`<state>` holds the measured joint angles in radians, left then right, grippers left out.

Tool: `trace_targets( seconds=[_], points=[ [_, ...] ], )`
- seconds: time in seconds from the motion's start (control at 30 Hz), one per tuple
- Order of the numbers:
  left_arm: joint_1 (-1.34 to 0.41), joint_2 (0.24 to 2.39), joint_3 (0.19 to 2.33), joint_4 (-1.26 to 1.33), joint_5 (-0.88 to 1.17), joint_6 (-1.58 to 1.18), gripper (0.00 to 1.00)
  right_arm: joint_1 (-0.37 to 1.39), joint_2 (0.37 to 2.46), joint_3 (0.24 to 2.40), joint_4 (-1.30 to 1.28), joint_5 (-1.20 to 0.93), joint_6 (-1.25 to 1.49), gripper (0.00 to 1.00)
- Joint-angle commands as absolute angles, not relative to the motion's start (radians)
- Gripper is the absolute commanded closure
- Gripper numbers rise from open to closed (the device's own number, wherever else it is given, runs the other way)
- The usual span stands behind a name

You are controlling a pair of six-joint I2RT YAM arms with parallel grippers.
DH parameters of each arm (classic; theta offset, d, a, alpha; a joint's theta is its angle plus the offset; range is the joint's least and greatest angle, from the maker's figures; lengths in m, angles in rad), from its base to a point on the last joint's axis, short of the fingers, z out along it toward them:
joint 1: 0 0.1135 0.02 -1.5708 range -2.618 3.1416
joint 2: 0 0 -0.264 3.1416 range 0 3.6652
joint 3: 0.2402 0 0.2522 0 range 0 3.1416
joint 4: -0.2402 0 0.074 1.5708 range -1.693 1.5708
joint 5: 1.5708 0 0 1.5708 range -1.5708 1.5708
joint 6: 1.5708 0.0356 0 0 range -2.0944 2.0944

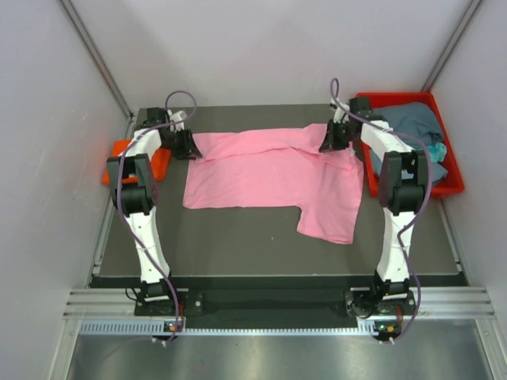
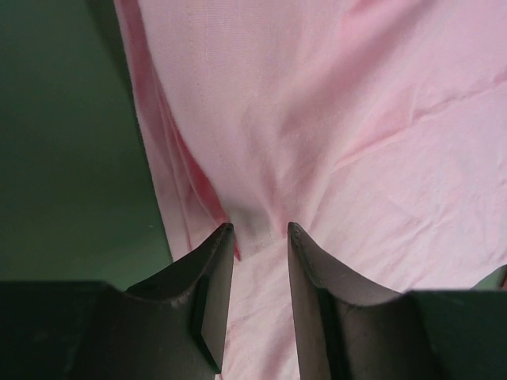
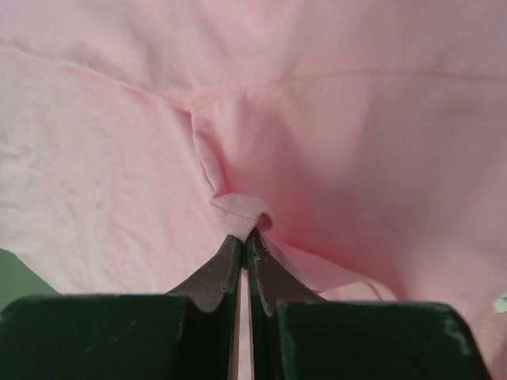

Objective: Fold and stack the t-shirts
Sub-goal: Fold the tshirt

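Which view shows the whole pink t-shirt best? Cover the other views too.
Top external: the pink t-shirt lies spread on the table, nearly its whole outline visible. The left wrist view shows only cloth puckering at the left gripper's parted fingertips; the right wrist view, a fold pinched by the right gripper.

Orange t-shirt [image 1: 117, 150], far left: mostly hidden behind left arm [image 1: 136, 170], outline unreadable.
Grey-blue t-shirt [image 1: 416, 119] in red tray [image 1: 396, 98]: near side covered by right arm [image 1: 394, 162].
Teal t-shirt [image 1: 439, 149]: only a sliver showing beside grey-blue t-shirt, rest buried.
Pink t-shirt [image 1: 261, 170]: far corners hidden under left gripper [image 1: 188, 146] and right gripper [image 1: 331, 141]; fingertips too small to read from above.
Wrist views: pink cloth cut off by frame edges. Pinched fold disappears between right fingers [image 3: 218, 273].
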<state>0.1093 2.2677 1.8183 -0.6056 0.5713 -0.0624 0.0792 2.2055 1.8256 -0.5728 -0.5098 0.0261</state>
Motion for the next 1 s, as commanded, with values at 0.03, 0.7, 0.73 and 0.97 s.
trace_targets(
  seconds=[0.03,0.7,0.73,0.97],
  points=[
    [0.127,2.286,1.864,-0.569,0.606,-0.078,0.62,0.129,2.117,1.767,-0.58,-0.543,0.032,0.98],
    [0.166,2.318,1.933,-0.558,0.601,-0.114,0.6,0.132,2.019,1.723,-0.581,-0.499,0.035,0.78],
    [0.169,2.321,1.94,-0.558,0.597,-0.114,0.6,0.129,2.041,1.742,-0.577,-0.491,0.035,0.77],
    [0.173,2.35,1.95,-0.551,0.598,-0.137,0.6,0.095,2.19,1.89,-0.566,-0.437,0.028,0.74]
  ],
)
